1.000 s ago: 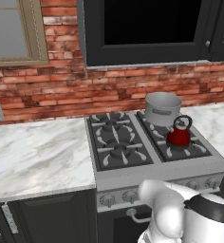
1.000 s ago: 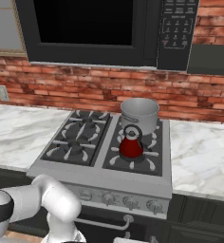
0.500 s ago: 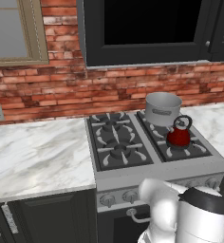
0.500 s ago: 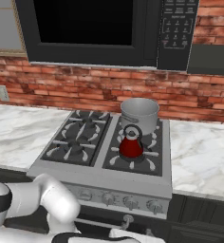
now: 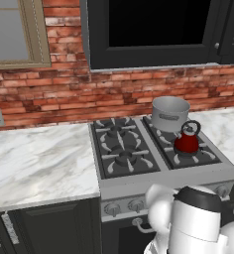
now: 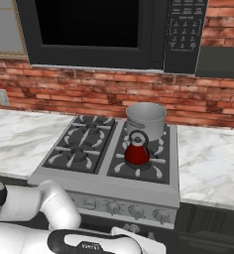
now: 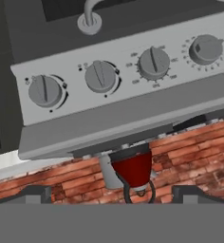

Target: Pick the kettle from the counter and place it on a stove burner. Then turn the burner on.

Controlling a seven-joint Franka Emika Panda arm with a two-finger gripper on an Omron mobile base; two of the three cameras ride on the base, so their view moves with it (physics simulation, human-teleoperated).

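Since 1 second ago the white arm has risen higher before the stove front. The glossy red round kettle (image 5: 187,142) sits on the near right dark gas burner (image 6: 139,166), so the gripper (image 7: 114,197), jaws spread and empty, faces the 4 grey control knobs (image 7: 154,63).

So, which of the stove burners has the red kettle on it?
The front right stove burner. The kettle stands on its grate, just in front of the grey steel pot on the back right burner. Both left burners are bare.
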